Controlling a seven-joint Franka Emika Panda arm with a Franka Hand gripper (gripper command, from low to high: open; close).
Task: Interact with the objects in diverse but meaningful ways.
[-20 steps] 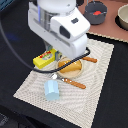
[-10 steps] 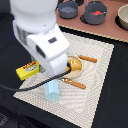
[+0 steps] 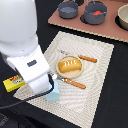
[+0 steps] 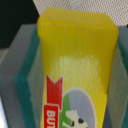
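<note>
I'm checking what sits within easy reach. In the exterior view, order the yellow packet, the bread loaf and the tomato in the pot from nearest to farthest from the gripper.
The gripper itself is hidden behind the arm in the exterior view; the wrist view shows it at the packet.
1. Yellow packet, off the mat's edge at the exterior view's left.
2. Bread loaf, on the plate mid-mat.
3. Tomato, in a pot on the far board.

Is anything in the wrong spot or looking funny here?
No. The yellow packet is held in the gripper off the striped placemat, above the dark table at the exterior view's left, while the bread loaf sits neatly on its plate. In the wrist view the packet fills the frame between the gripper's fingers.
</note>
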